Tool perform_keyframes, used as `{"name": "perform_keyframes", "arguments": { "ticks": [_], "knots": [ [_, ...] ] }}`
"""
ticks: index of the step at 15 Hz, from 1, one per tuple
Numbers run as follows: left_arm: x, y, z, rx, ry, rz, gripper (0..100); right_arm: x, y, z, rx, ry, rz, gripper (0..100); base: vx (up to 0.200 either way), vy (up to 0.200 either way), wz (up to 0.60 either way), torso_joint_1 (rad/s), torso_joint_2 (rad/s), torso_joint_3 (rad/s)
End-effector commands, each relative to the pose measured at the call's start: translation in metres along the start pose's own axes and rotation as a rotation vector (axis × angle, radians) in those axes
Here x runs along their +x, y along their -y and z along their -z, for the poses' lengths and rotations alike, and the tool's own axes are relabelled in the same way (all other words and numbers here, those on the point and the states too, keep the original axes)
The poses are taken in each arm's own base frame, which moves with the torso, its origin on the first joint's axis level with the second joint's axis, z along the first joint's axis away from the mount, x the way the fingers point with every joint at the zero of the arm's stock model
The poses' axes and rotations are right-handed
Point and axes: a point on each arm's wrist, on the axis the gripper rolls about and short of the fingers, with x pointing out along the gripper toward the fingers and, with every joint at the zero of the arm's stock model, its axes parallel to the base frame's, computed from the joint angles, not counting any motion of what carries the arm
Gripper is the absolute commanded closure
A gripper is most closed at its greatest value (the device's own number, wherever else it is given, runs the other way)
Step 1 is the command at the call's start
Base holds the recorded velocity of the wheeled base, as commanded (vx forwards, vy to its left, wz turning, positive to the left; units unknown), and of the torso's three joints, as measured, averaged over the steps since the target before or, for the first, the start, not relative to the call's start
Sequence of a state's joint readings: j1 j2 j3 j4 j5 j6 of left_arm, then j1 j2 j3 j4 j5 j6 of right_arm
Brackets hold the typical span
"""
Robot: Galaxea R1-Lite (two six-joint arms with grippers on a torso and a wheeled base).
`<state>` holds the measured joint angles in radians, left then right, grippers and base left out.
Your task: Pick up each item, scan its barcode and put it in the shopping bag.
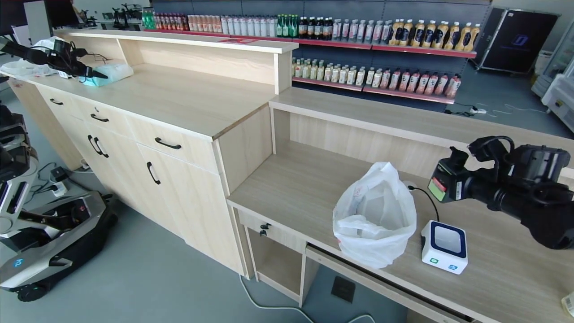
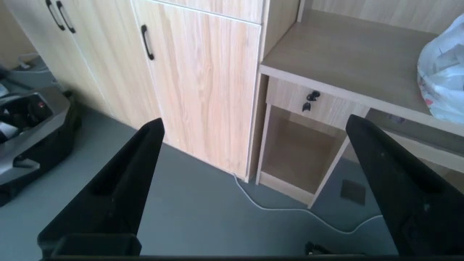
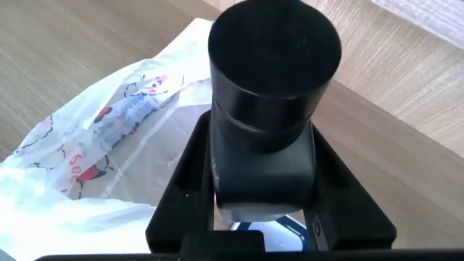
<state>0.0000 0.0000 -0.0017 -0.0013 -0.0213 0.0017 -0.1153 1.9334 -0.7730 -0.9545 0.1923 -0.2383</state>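
Right end effector (image 1: 454, 180) grips the black item (image 3: 274, 72). Present its barcode squarely to the scanner (image 1: 444, 246), then lower it into the shopping bag (image 1: 374, 220). Left end effector (image 2: 254, 129): open, empty.

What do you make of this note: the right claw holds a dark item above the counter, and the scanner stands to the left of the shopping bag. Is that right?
Not quite. In the head view the scanner stands to the right of the shopping bag, not the left. The rest holds: the right claw holds a dark item above the counter.
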Motion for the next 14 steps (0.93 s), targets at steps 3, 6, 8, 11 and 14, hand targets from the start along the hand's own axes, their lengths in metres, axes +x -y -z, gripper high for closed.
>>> {"name": "perform_keyframes", "arguments": {
  "ticks": [3,6,8,11,14],
  "knots": [
    [0.000,0.000,0.000,0.000,0.000,0.000,0,0.027,-0.021,0.036,0.011,-0.102,-0.072,100,0.000,0.000,0.00,0.000,0.00,0.000],
    [0.000,0.000,0.000,0.000,0.000,0.000,0,0.038,-0.022,0.049,0.016,-0.131,-0.077,100,0.000,0.000,0.00,0.000,0.00,0.000],
    [0.000,0.000,0.000,0.000,0.000,0.000,0,0.050,-0.019,0.055,0.035,-0.133,-0.072,100,0.000,0.000,0.00,0.000,0.00,0.000],
    [0.000,0.000,0.000,0.000,-0.001,0.000,0,0.072,-0.018,0.056,0.040,-0.104,-0.069,100,0.000,0.000,0.00,0.000,0.00,0.000],
    [0.000,0.000,0.000,0.000,0.000,-0.001,0,0.086,-0.021,0.065,0.052,-0.109,-0.080,100,0.000,0.000,0.00,0.000,0.00,0.000]
  ]
}}
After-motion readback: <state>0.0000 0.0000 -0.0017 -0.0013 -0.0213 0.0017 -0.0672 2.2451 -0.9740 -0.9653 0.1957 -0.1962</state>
